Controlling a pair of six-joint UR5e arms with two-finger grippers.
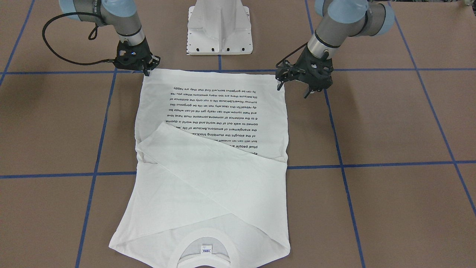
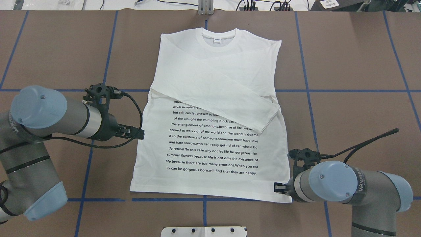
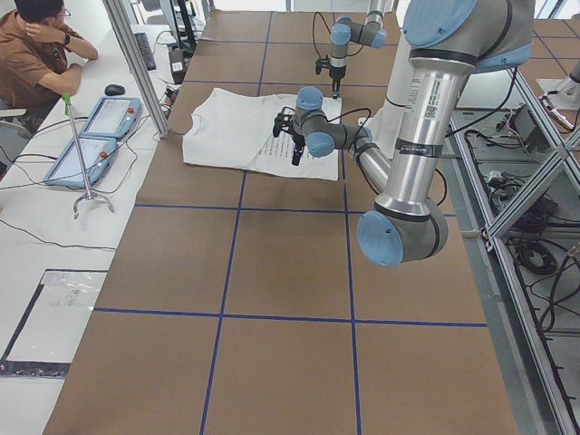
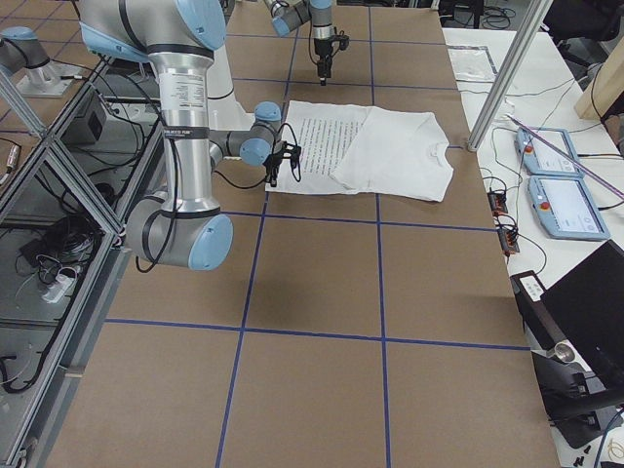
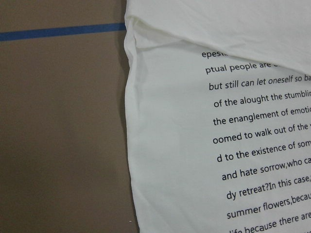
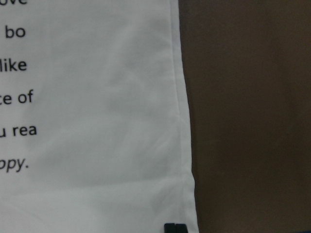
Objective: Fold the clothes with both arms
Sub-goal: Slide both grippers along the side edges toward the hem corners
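White T-shirt (image 2: 210, 148) flat on table (image 2: 345, 65), print side up, L gripper (image 1: 292, 92) open, empty — just beside T-shirt's side edge, R gripper (image 1: 148, 70) at T-shirt's hem corner — aperture: closed.

The T-shirt (image 2: 210, 144) lies flat in the middle of the table (image 2: 345, 65), collar (image 2: 218, 36) toward the far edge, hem toward the robot's edge, a sleeve (image 2: 230, 98) folded slantwise across it. The left gripper (image 1: 292, 93) is beside its left side; the right gripper (image 2: 279, 187) is at the hem's right corner.
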